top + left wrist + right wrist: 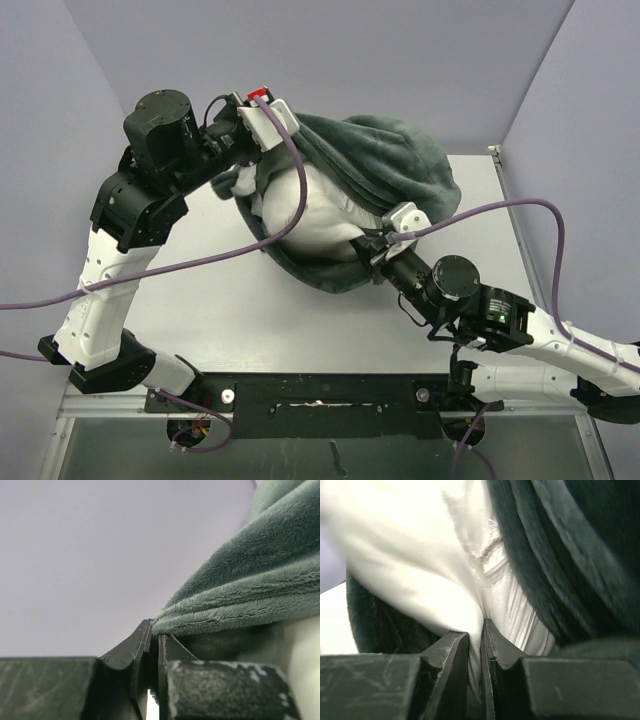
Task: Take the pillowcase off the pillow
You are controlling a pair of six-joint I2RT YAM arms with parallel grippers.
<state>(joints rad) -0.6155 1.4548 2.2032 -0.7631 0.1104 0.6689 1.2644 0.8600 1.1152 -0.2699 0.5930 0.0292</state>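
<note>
Pinching a folded rim of grey-green fleece, the left gripper has its fingers pressed almost together, with the edge of the pillowcase clamped between their tips and rising away to the right in soft ridges. The right gripper is likewise closed on cloth, nipping a gathered fold of the white pillow beside a seam, with dark fleece on both sides of it. Seen from above, the pillowcase hoods the far and right sides of the pillow, and its mouth faces the near left, where the pillow bulges out. The left gripper holds the rim at the far left of that mouth, the right one reaches in from the near right. A purple cable drapes across the pillow. The bundle hangs from both grippers above the far middle of the table, close to the back wall; bare tabletop spreads between it and the arm bases, and to its left.
</note>
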